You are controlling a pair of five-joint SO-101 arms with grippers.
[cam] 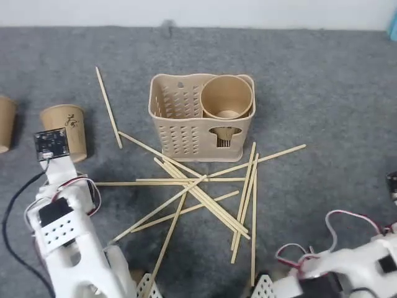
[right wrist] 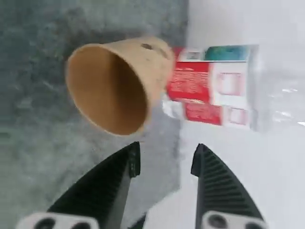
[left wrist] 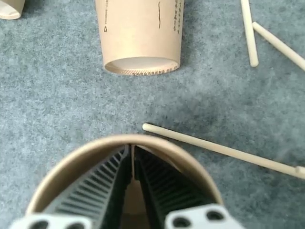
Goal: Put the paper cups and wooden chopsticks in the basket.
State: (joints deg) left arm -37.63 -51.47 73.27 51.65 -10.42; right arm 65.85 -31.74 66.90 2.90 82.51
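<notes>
A tan slotted basket [cam: 180, 133] stands mid-carpet, one paper cup [cam: 226, 96] upright in its right-hand compartment as seen from above. Loose wooden chopsticks [cam: 205, 179] lie criss-crossed on the grey carpet [cam: 322, 81] just in front of it, with another off its left side. Further left a cup [cam: 62, 121] lies on its side, and an edge cup [cam: 5, 124] sits at the frame's border. The left gripper [left wrist: 132, 148] hangs near the cup on its side, its fingers drawn to a thin slit inside the rim of a nearer cup [left wrist: 95, 145]. Whether they pinch it cannot be told. A single chopstick [left wrist: 214, 147] lies just past that rim. The right gripper [right wrist: 167, 145], fingers partly open and empty, points at a tipped cup [right wrist: 109, 90] lying on its side beside a clear plastic package [right wrist: 224, 90] with a red label.
</notes>
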